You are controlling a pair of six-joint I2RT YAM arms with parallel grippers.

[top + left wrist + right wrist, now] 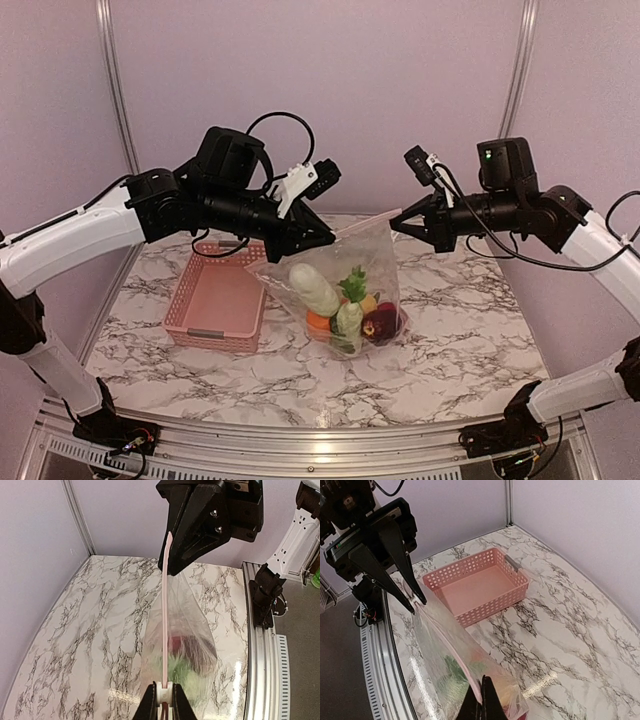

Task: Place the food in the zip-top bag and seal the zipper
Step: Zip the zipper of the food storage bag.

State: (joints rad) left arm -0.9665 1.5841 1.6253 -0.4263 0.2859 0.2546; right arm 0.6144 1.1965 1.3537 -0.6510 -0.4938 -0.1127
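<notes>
The clear zip-top bag (350, 262) hangs upright over the table, held by its top edge between both grippers. Inside it I see the food: a white radish (313, 288), an orange piece (318, 321), a dark red piece (381, 322) and green leaves (352, 284). My left gripper (325, 238) (165, 694) is shut on the white slider of the zipper (164, 610), a thin pink strip stretched taut. My right gripper (397, 226) (483, 690) is shut on the bag's other top corner. The bag (440, 650) sags below the strip.
An empty pink lattice basket (213, 338) sits on the marble table to the left of the bag, also in the right wrist view (512, 591). The metal table rail (257, 645) runs along the near edge.
</notes>
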